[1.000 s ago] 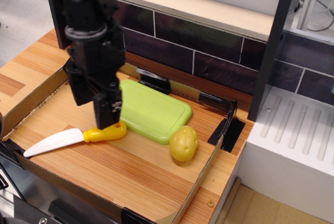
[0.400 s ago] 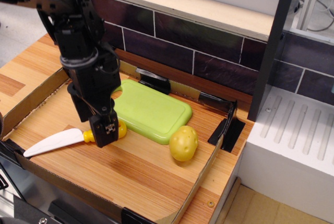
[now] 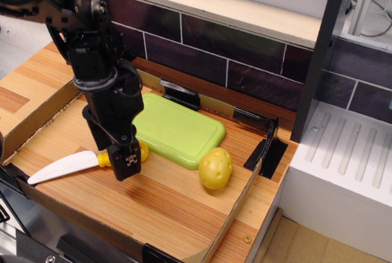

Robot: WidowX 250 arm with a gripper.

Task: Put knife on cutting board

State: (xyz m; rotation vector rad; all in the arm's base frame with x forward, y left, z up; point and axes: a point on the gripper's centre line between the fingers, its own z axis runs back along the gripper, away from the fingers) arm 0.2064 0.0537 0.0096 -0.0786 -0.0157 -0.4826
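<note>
At the lower left of the frame the knife (image 3: 73,163) lies flat on the wooden tray floor (image 3: 159,205), its white blade pointing toward the left edge and its short yellow handle toward the centre. Just right of the blade, the black gripper (image 3: 127,160) reaches down from the arm at the upper left and sits over the yellow handle, covering most of it; whether the fingers are pressed onto the handle or spread around it cannot be told from this angle. Immediately to the right, in the middle of the frame, the light-green cutting board (image 3: 180,129) rests flat on the tray, its near-left edge just beside the knife's handle. Further right, a yellow potato (image 3: 215,168) sits touching or just beside the board's lower right corner, near the cardboard wall (image 3: 236,211).
</note>
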